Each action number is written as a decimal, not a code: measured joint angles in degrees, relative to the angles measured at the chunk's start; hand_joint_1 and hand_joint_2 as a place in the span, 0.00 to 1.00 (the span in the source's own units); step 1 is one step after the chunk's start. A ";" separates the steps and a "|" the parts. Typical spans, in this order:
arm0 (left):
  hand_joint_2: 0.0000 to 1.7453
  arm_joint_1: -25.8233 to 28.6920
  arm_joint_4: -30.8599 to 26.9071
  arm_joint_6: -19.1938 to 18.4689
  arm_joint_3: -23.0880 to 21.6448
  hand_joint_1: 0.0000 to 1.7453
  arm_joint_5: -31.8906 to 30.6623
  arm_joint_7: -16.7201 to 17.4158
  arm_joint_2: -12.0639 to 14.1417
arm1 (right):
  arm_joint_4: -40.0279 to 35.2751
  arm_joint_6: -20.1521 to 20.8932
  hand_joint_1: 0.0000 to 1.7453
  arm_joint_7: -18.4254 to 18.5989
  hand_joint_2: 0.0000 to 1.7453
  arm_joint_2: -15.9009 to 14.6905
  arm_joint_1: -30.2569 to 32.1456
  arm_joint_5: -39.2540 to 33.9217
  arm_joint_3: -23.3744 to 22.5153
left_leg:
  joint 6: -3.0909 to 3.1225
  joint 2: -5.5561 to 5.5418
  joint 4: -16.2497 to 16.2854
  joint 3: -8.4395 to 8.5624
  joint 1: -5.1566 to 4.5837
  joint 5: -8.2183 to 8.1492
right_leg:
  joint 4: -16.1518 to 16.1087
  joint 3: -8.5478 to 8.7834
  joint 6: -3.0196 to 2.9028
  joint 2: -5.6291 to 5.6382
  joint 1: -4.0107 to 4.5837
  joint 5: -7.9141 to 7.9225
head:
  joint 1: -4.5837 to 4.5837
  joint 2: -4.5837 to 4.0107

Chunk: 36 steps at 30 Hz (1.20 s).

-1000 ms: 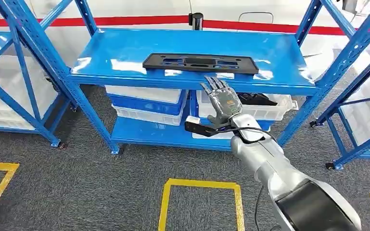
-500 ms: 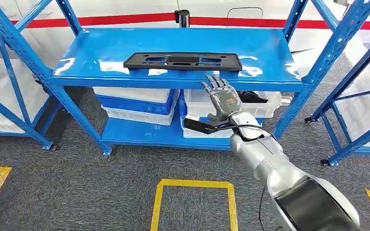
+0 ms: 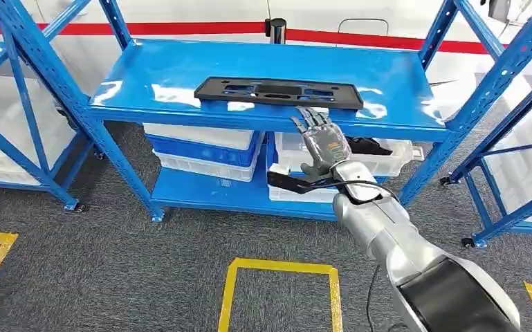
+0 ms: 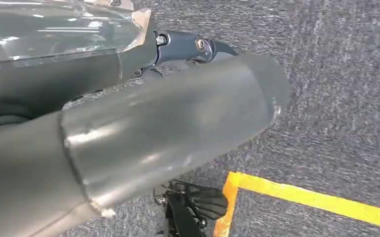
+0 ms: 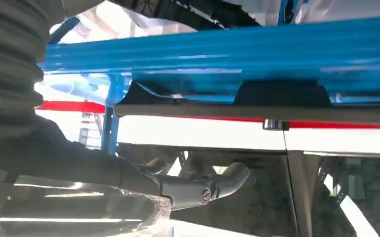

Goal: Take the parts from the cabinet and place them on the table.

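The right hand (image 3: 324, 145) is held up flat with the fingers stretched out and apart, nothing gripped, just below and in front of the front edge of the blue shelf (image 3: 180, 83). The left hand (image 4: 128, 143) is seen hanging over the carpet in the left wrist view, but it's blurred and whether it's open or closed can't be told.

The part to be taken, a long flat black plate (image 3: 279, 92) with cut-outs, is lying on that top shelf near the front edge, just above and beyond the right fingertips, not touched yet.

To do this bit well, the hand probably needs to be lifted over the shelf lip first, then brought down on the plate's near edge. Since the plate is thin and flat, it might be easier if it's slid toward the edge so the fingers can be wrapped under it.

White bins (image 3: 200, 135) are stacked on the lower shelf. Grey carpet with yellow tape squares (image 3: 280, 266) is underneath, and a white wall with a red stripe (image 3: 180, 29) is behind.
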 joint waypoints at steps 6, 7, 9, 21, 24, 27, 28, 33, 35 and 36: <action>0.00 -0.07 -0.02 -0.09 0.11 0.00 0.00 -0.11 0.07 | -0.24 0.31 0.00 0.00 1.00 0.07 -0.52 0.20 -0.61 | -1.73 -0.13 1.13 -0.34 -0.06 -1.42 | -0.40 1.11 -3.44 0.49 -0.06 -0.63 | -0.22 0.00; 0.00 -0.11 -0.02 -0.09 0.13 0.00 -0.02 -0.11 -0.02 | -0.33 0.31 0.00 0.00 1.00 0.22 -0.82 0.22 -0.61 | -2.16 -0.23 3.67 -1.54 0.05 -2.77 | -0.40 1.25 -3.77 0.49 -0.14 -0.84 | -0.61 0.00; 0.00 -0.16 -0.02 -0.09 0.20 0.00 0.00 -0.11 0.00 | -0.35 0.33 0.00 0.00 1.00 0.59 -1.04 0.44 -0.61 | -2.86 -0.30 12.66 -6.52 0.55 -6.57 | -0.39 1.35 -4.05 0.50 -0.13 -1.04 | -0.52 0.00; 0.00 0.00 0.00 0.02 0.48 0.00 -0.07 0.02 -0.11 | -0.48 0.33 0.00 0.00 1.00 1.40 -1.28 0.83 -0.63 | -1.08 -0.55 0.04 -3.45 0.88 2.83 | -0.46 2.06 -1.77 0.58 0.22 -2.20 | -0.41 0.00; 0.00 -0.06 0.00 0.04 0.50 0.00 -0.09 0.02 -0.22 | -0.46 0.31 0.00 0.00 1.00 1.36 -1.26 0.92 -0.61 | 0.06 -0.55 -0.12 -3.09 0.32 2.63 | 9.84 -3.09 -2.96 0.40 0.31 -6.74 | -0.31 0.00; 0.00 -0.08 0.00 0.02 0.50 0.00 -0.09 0.04 -0.26 | -0.46 0.31 0.00 0.00 1.00 1.31 -0.50 0.92 -0.61 | 0.40 -0.75 -0.06 -2.86 -0.13 2.39 | 16.64 -7.28 -2.72 0.42 0.50 -7.78 | -0.33 0.00; 0.00 -0.01 0.00 0.02 0.50 0.00 -0.09 0.04 -0.26 | -0.46 0.31 0.00 0.00 1.00 1.31 -0.47 1.03 -0.61 | 0.47 -0.87 -0.03 -2.67 -0.29 2.23 | 13.61 -5.98 -2.37 0.41 0.54 -6.04 | -0.26 0.00; 0.00 -0.06 0.00 0.11 0.50 0.00 -0.15 0.07 -0.48 | -0.48 0.33 0.00 -0.31 1.00 1.66 -0.71 1.57 -0.59 | -0.34 -0.94 0.25 -2.05 -1.08 1.16 | -1.08 1.11 -3.20 0.24 1.10 -0.20 | -0.41 0.00; 0.00 -0.08 0.00 0.11 0.50 0.00 -0.17 0.05 -0.50 | -0.50 0.33 0.00 -0.39 1.00 2.01 -0.78 1.83 -0.59 | -0.93 -0.85 0.10 -1.94 -0.58 1.02 | -1.19 1.12 -3.75 0.36 1.33 -0.25 | -0.33 0.00; 0.00 -0.08 -0.04 0.13 0.50 0.00 -0.24 0.02 -0.37 | -0.52 0.33 0.00 -0.42 1.00 2.16 -0.85 2.06 -0.59 | -1.32 -0.84 0.37 -2.11 -0.51 0.57 | -1.88 1.68 -4.21 0.41 0.36 -0.01 | -0.37 0.00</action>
